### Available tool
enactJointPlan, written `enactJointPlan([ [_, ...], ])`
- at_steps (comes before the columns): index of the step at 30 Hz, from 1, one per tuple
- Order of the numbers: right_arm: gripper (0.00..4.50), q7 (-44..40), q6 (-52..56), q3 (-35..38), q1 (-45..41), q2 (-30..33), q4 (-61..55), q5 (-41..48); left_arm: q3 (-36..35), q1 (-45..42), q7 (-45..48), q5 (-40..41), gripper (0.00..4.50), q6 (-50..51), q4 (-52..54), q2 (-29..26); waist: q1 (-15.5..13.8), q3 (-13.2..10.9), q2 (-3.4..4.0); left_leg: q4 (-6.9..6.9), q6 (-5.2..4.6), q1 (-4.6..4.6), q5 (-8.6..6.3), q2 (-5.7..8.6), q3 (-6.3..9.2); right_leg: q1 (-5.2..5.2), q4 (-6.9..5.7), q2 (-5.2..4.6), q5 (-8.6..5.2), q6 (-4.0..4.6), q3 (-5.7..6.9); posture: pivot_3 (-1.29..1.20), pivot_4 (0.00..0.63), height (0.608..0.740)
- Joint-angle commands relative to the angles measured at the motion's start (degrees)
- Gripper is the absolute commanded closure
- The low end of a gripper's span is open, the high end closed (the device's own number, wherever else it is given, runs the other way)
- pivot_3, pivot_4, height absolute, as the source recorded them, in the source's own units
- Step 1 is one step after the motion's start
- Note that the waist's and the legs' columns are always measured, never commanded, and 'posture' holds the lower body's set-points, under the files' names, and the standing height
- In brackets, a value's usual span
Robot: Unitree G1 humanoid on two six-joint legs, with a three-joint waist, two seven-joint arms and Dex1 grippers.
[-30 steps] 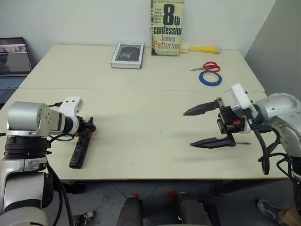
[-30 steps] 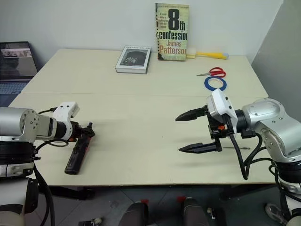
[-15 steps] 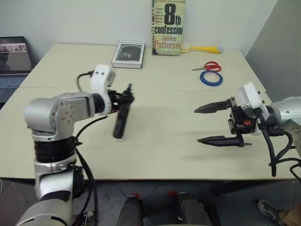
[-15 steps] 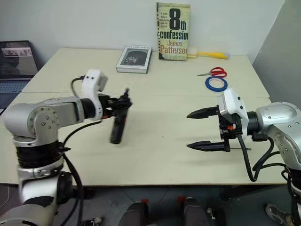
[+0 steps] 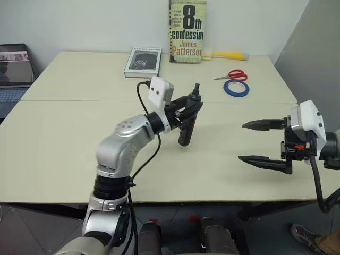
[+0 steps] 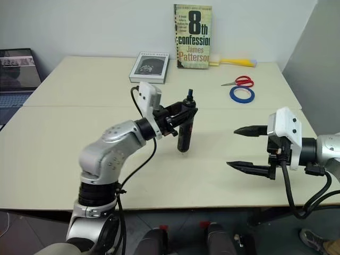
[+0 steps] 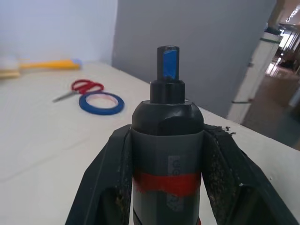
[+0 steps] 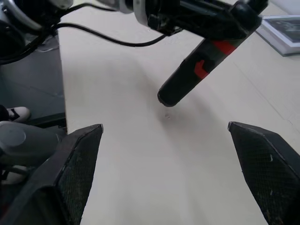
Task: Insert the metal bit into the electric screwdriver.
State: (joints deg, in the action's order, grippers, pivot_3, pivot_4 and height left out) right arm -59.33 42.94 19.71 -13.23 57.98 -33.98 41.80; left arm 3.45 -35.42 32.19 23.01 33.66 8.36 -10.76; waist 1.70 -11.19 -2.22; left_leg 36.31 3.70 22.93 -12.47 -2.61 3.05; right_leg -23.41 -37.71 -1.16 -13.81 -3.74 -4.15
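The left end effector (image 5: 190, 109) is clamped on the screwdriver (image 5: 187, 130), its two black fingers (image 7: 112, 178) pressed against either side of the barrel at the red band. The tool hangs nearly upright above the middle of the bench (image 5: 79, 133), narrow tip up and blunt end down, clear of the surface. In the left wrist view the tip (image 7: 167, 65) rises from the dark collar between the fingers. The right end effector (image 5: 265, 142) hovers over the near right part of the bench, well apart from the screwdriver, its fingers spread wide and pointing left toward the tool, with nothing seen between them. In the right wrist view the screwdriver (image 8: 201, 70) crosses ahead of those fingers, tilted, with its blunt end lowest above the bare bench top. The bit cannot be made out in these views. On the far right of the bench lie red-handled scissors (image 5: 234, 75) and, just beside them on the near side, a roll of blue tape (image 5: 237, 88). A yellow-handled brush (image 5: 229, 55) lies at the far edge. A paperback (image 5: 186, 31) stands upright against the wall at the far middle, and a smaller book (image 5: 142, 61) lies flat to its left. A laptop (image 5: 13, 71) sits off the far left corner.
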Motion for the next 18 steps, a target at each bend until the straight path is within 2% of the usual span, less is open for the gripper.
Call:
enactJointPlan([
  [1, 0.00, 3.0, -0.1, 3.9, 2.0, 0.7, -2.1, -0.6, 2.1, -0.3, 0.8, -4.9, 2.83, -14.7, -4.9, 2.4, -0.1, 0.0, 0.00, 0.01, 0.00, 0.02, 0.00, 0.00, 0.00, 0.00, 0.03, 0.00, -0.01, 0.01, 0.00, 0.00, 0.150, 0.740],
  [4, 0.00, 4.9, 0.2, 4.3, 3.0, 0.5, -2.9, -0.2, 2.9, 0.7, -0.6, -8.3, 2.83, -23.4, -11.4, 4.9, -0.1, 0.0, 0.00, 0.04, 0.00, 0.05, 0.00, 0.01, -0.02, 0.03, 0.10, 0.00, 0.00, 0.00, -0.03, 0.00, 0.150, 0.740],
  [8, 0.00, 6.0, 0.5, 4.4, 3.2, 0.6, -3.6, 1.2, 3.7, 2.9, -0.7, -10.2, 2.83, -27.9, -14.5, 6.2, 0.0, 0.0, 0.00, 0.02, -0.01, 0.05, -0.01, 0.01, -0.02, 0.03, 0.13, 0.00, 0.03, -0.05, -0.03, 0.00, 0.150, 0.740],
  [18, 0.00, 6.6, 0.4, 3.3, 2.2, 0.9, -3.3, 1.8, 2.5, 8.9, -2.1, -10.5, 2.83, -24.8, -10.2, 3.4, 0.1, 0.0, 0.02, 0.02, -0.01, -0.03, -0.01, 0.01, 0.00, 0.11, 0.13, 0.00, 0.03, -0.06, -0.02, 0.00, 0.150, 0.740],
])
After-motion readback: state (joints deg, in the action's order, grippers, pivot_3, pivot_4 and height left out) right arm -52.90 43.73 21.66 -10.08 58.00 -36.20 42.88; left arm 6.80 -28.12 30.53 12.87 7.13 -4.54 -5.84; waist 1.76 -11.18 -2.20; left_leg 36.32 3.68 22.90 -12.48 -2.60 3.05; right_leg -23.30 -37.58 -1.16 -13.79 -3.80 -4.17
